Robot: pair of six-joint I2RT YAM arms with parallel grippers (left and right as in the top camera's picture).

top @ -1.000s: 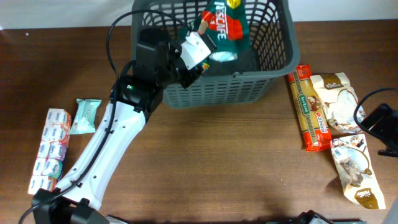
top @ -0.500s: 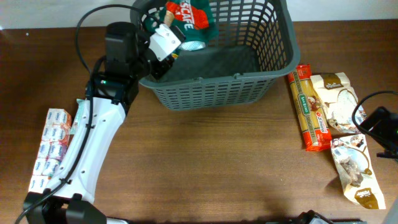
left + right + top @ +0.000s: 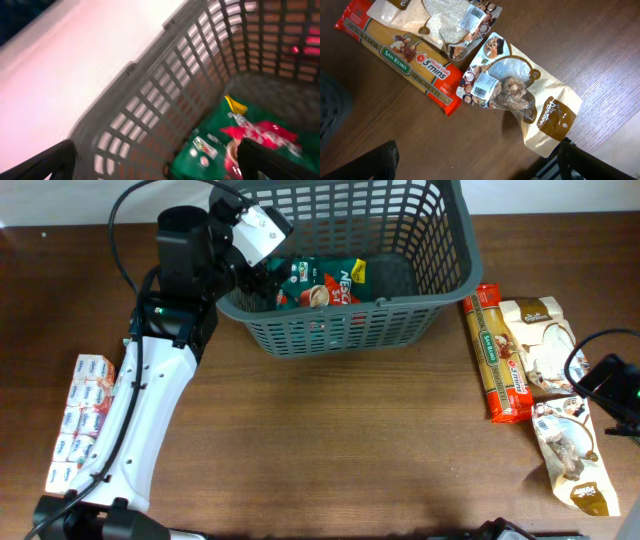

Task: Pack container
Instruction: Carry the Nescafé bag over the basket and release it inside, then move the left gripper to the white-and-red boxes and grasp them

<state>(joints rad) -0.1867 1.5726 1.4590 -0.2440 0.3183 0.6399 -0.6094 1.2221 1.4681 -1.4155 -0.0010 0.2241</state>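
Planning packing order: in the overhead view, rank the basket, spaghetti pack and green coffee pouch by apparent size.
Largest: basket, clearly.
Then spaghetti pack and green coffee pouch: one longer, one wider, similar area, too close to rank.

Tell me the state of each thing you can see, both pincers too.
container: upright, one pouch inside.
green coffee pouch: lying in the container.
spaghetti pack: flat on the table, outside.
pale pouch: flat on the table, outside.
brown pouch: flat on the table, outside.
small packs: in a row on the table.
left pincer: open, empty.
right pincer: open, empty.
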